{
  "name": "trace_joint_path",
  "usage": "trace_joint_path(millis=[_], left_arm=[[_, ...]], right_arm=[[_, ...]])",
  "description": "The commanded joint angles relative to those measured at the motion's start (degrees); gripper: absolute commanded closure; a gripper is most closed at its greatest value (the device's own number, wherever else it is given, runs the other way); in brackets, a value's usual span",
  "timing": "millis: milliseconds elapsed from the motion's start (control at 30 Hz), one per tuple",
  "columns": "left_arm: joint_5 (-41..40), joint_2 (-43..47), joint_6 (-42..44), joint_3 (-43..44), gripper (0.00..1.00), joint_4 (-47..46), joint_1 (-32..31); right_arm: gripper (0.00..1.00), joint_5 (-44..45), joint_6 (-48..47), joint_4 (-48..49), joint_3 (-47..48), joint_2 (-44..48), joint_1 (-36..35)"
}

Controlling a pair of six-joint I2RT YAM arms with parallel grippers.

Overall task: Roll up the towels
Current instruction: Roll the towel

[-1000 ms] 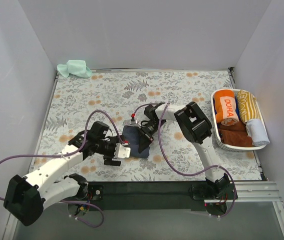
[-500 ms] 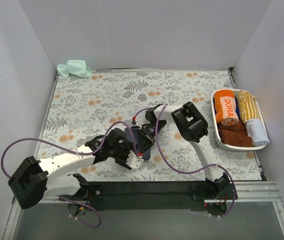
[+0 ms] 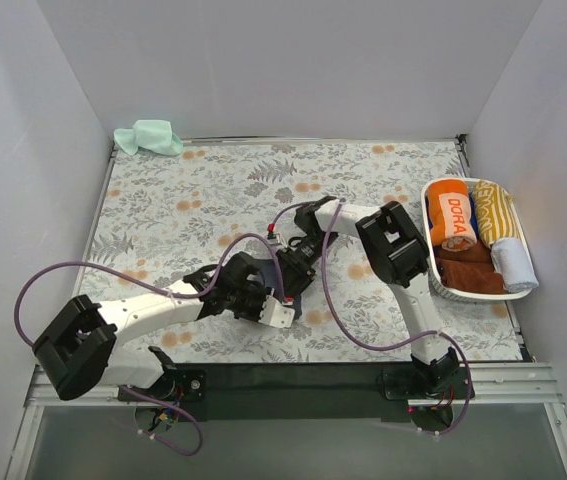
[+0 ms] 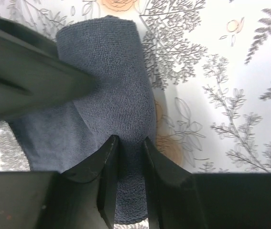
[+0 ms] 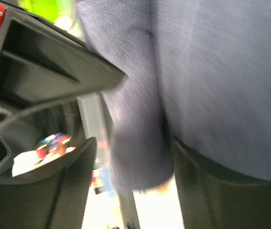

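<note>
Swinging in from the left, the left gripper (image 4: 128,145) now pinches the partly rolled navy towel (image 4: 109,81) at centre; the right gripper (image 5: 133,162) straddles it, its grip unclear in blur. Several rolls (image 3: 473,235) fill the basket (image 3: 426,240); the green towel (image 3: 149,137) waits unrolled at the far corner.

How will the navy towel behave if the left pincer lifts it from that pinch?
Likely floppy: the navy towel bunches into a soft ridge where the left pincer squeezes it. It is probably light, and the looped terry surface should grip rather than slip. The roll looks loose, with a flatter layer spread beside it, so it may unwind when lifted.
</note>
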State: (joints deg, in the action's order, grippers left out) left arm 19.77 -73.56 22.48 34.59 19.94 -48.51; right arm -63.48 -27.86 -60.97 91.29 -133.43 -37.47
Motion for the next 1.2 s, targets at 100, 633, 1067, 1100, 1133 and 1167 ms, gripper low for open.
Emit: trace_joint_path(millis=[100, 633, 1067, 1100, 1133, 1167], left_arm=[[10.8, -4.1, -5.1, 3.7, 0.96, 17.7, 1.9], [32.5, -40.3, 5.5, 35.7, 0.85, 41.8, 26.5], [33.3, -53.1, 9.0, 45.7, 0.81, 47.7, 30.7], [33.2, -53.3, 9.0, 45.7, 0.81, 47.7, 30.8], [33.1, -53.3, 8.9, 45.8, 0.81, 47.8, 30.9], [32.8, -53.4, 8.8, 45.9, 0.8, 47.7, 30.8]], right_arm=[[0.36, 16.8, 1.1, 4.3, 3.3, 11.2, 10.7], [0.34, 34.0, -5.5, 24.4, -21.4, 47.6, 8.1], [0.34, 47.4, -13.0, 53.2, -36.6, 46.7, -13.1], [0.34, 48.2, -14.0, 54.5, -37.8, 46.2, -13.9], [0.34, 48.4, -14.6, 55.2, -37.9, 45.5, -15.2], [0.34, 48.5, -15.5, 56.1, -37.9, 43.9, -15.8]])
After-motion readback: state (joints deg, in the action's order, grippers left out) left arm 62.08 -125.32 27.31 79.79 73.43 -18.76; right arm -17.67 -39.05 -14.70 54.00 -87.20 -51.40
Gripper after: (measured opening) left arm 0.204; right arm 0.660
